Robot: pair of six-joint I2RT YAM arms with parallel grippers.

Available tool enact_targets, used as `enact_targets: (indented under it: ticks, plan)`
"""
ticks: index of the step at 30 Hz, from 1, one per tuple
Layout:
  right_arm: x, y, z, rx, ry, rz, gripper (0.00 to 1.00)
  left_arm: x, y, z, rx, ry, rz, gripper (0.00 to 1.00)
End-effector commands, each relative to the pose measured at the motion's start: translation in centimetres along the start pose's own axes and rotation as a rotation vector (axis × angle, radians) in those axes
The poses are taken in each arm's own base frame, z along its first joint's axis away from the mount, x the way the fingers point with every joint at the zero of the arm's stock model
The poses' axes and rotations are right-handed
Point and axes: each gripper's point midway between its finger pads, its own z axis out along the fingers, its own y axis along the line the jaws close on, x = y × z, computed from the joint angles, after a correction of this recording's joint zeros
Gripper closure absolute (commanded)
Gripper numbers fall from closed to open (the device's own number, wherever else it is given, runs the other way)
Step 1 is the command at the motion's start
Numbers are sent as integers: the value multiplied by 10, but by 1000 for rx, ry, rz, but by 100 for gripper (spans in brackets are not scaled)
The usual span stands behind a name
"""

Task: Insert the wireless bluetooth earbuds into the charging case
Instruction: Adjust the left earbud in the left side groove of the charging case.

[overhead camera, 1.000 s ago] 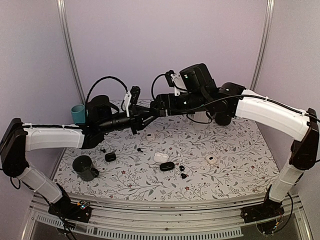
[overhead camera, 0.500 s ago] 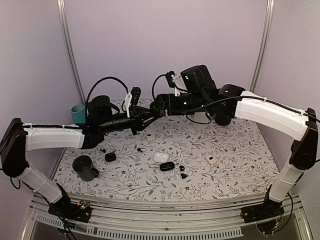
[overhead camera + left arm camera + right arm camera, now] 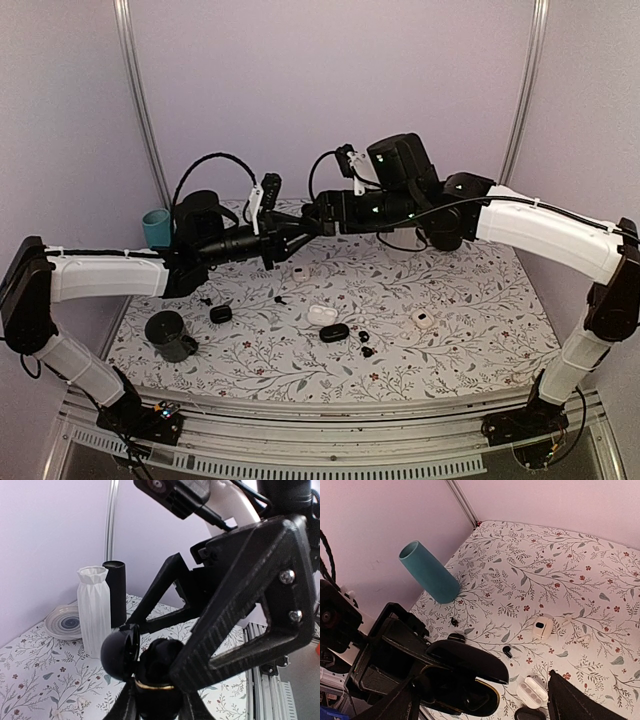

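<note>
My left gripper (image 3: pixel 293 233) is shut on an open black charging case with a gold rim (image 3: pixel 156 675), held high above the table, lid flipped to the left. The case also shows in the right wrist view (image 3: pixel 465 680). My right gripper (image 3: pixel 316 214) is open, its fingers spread to either side of the case mouth, close over it. A dark rounded shape sits in the case; I cannot tell whether it is an earbud. Small black earbuds lie on the table (image 3: pixel 279 298) (image 3: pixel 365 343) (image 3: pixel 506 651).
On the table are an open white case (image 3: pixel 322 313), a black case (image 3: pixel 334 332), another black case (image 3: pixel 221 313) and white cases (image 3: pixel 423 319) (image 3: pixel 300 271). A teal cup (image 3: pixel 155 228) and a black cup (image 3: pixel 168 335) stand at left. A white vase (image 3: pixel 93 611), a black cylinder (image 3: pixel 115 592) and a plate (image 3: pixel 64 621) stand at the back right.
My right gripper has stayed close to the held case. The left arm and the case have stayed still.
</note>
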Motion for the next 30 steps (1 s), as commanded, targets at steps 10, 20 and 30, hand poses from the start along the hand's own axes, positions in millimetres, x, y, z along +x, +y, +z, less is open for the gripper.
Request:
enact_targets:
  ticks: [10, 20, 30]
  plan:
    - [-8, -10, -14, 11, -33, 14, 12, -38, -19, -4, 61, -102, 45, 100]
    - [-6, -13, -15, 12, -30, 20, 12, -37, -22, -5, 77, -109, 46, 100]
    - [-7, -10, -19, -1, -35, 22, 12, -36, -23, -6, 84, -110, 47, 100]
